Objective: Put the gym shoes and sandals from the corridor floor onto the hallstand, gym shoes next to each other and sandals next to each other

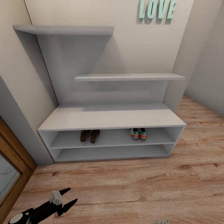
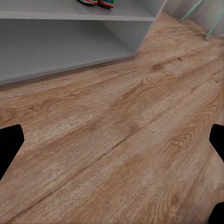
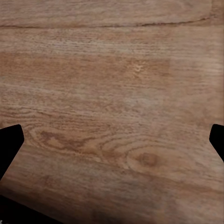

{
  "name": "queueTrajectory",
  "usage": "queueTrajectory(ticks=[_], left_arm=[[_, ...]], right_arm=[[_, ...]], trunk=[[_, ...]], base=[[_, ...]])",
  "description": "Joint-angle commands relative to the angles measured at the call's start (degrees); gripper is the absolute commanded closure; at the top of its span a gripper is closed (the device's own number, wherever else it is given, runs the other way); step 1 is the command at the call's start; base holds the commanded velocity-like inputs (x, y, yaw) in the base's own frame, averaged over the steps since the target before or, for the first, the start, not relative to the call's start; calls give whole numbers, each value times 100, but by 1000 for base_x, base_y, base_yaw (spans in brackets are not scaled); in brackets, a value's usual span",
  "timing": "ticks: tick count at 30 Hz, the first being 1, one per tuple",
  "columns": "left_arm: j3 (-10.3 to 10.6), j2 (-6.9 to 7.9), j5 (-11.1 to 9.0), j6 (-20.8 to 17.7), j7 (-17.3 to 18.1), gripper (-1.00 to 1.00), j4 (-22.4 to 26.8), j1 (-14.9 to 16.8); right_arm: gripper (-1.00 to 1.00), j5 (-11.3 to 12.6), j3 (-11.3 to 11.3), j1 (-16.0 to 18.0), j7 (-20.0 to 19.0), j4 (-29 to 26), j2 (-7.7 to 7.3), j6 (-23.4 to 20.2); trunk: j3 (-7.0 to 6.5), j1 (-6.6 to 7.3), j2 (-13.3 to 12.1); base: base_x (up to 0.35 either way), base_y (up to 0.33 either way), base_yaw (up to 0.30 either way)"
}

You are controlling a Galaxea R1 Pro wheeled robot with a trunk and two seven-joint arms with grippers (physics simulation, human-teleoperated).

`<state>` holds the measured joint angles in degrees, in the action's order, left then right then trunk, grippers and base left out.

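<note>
A: Shoes first: the gym shoes [image 1: 137,133] stand as a pair, touching, on the upper open shelf of the hallstand [image 1: 112,119], well ahead of the left gripper [image 1: 67,198] and off to its right. The sandals [image 1: 90,135] stand side by side on that same shelf, nearly straight ahead of that gripper and well apart from the sneakers.

B: So nothing is left on the corridor floor [image 1: 130,186]?

A: None that I can see. The planks between the gripper and the rack are bare, and in the left wrist view the bare floor [image 2: 121,135] runs up to the hallstand's base, with the sneakers' soles [image 2: 97,2] peeking at the shelf edge.

B: And the grippers?

A: The left one hangs low over the floor, jaws spread wide and empty. The right gripper [image 3: 112,140] looks down at plain floor [image 3: 112,70], its fingertips far apart at either side of that view, holding nothing.

B: Which step are we in, then?

A: I'd judge the placing is done: both pairs are on the rack, each shoe next to its mate. The next move, as I read it, calls only for drawing the arms clear without nudging the shelf, and perhaps checking that no sole overhangs the edge.
</note>
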<state>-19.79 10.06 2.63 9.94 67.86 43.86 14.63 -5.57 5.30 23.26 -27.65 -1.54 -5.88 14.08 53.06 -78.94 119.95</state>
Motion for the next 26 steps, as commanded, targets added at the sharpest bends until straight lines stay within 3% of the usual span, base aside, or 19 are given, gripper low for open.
queueTrajectory(ticks=[1, 26], left_arm=[[-16, -6, 28, 51, 16, -100, 0, 4], [-25, 22, 29, 40, 8, -100, 70, 4]], right_arm=[[-100, -58, 49, 3, -14, 4, -1, 23], [-100, -58, 49, 3, -15, 4, -1, 23]], trunk=[[5, 1, 2], [5, 1, 2]], base=[[0, 0, 0], [0, 0, 0]])
